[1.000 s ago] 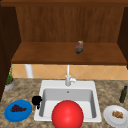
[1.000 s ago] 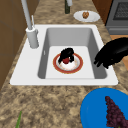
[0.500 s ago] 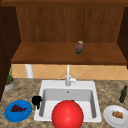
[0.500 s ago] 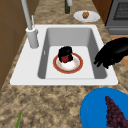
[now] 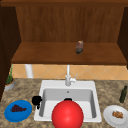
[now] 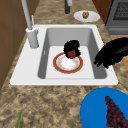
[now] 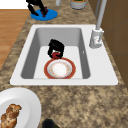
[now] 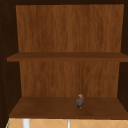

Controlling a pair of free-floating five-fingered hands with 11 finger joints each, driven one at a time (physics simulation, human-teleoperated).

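Right hand (image 6: 71,49) down in the sink basin (image 6: 90,37), fingers curled round a small red object (image 6: 71,54) — possibly a strawberry or a tomato, too small to tell. Held just above the far edge of a red-rimmed plate (image 6: 67,63) lying flat on the basin floor; whether the red object touches the plate cannot be made out. Same hand seen from the right side (image 7: 56,48), bent over the red piece at the plate's rim. In the front view a large red ball (image 5: 67,114) covering the front middle of the basin, with just a dark tip of the hand (image 5: 67,99) above it.

Left hand (image 5: 37,100) hanging at the sink's left front corner, over the white rim, between basin and blue plate (image 5: 18,110). From the left side (image 6: 112,52), fingers drooping, relaxed, holding nothing.

Dark grapes (image 6: 115,112) on the blue plate. Tap (image 5: 68,76) upright at the back of the sink. White plate (image 5: 116,115) with a pastry (image 5: 117,114) on the right counter, green bottle (image 5: 123,94) behind it. Potted plant (image 5: 9,80) at far left — small jar (image 8: 79,101) alone on the lower cabinet shelf (image 8: 50,107).
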